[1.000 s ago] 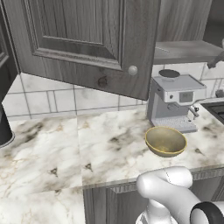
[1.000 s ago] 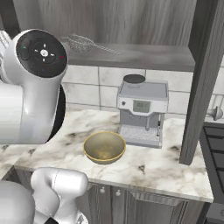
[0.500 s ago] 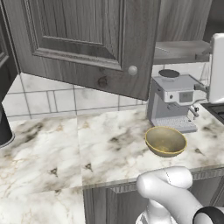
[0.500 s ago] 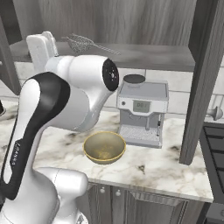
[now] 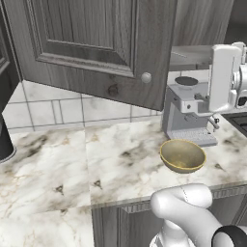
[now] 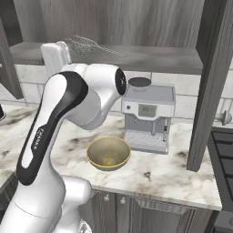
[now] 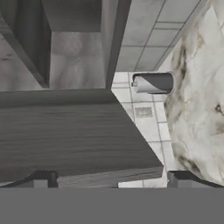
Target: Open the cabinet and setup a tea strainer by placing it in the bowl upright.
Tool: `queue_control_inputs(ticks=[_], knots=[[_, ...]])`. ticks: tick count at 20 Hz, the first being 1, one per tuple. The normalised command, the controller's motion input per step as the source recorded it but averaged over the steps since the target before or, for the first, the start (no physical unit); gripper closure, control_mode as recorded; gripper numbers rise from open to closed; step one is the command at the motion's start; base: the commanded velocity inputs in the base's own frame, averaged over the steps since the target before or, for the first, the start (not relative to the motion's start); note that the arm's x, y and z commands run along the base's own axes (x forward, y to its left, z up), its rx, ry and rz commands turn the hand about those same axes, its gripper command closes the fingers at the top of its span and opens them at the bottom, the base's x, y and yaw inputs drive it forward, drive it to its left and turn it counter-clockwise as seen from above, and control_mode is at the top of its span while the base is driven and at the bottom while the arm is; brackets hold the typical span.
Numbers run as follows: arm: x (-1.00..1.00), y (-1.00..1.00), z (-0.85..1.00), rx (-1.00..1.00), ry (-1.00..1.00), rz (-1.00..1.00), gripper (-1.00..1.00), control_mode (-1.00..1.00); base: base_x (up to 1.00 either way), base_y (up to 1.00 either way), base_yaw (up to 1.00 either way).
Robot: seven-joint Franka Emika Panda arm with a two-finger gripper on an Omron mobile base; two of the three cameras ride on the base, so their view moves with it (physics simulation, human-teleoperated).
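The cabinet stands open: its left door with a round silver knob is swung out, and its right door is edge-on. The tea strainer lies on the cabinet shelf, its thin handle pointing right. Below it, the golden-olive bowl sits empty on the marble counter. My arm's white hand is raised to shelf height, just left of the strainer. In the hand view my gripper is open, with nothing between its fingertips and a wood-grain panel in front of it.
A grey coffee machine stands against the tiled wall, right behind the bowl. A dark canister sits at the counter's far left. A stove edge borders the counter on the right.
The arm has swung away from the right base camera and come down, bringing its hand in to the shelf beside the strainer. Bowl, strainer and doors have not moved.
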Motion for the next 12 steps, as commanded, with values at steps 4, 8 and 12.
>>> queue_control_inputs(ticks=[4, 8, 12], knots=[[0.45, 0.19, 0.0, 0.0, 0.0, 0.03, -1.0, -1.0, 0.0, 0.0, 0.0], [0.16, 0.39, 0.0, 0.0, -0.03, 0.06, -1.0, -1.0, 0.0, 0.0, 0.0], [0.21, 0.36, 0.0, 0.0, 0.0, 0.06, -1.0, -1.0, 0.0, 0.0, 0.0]])
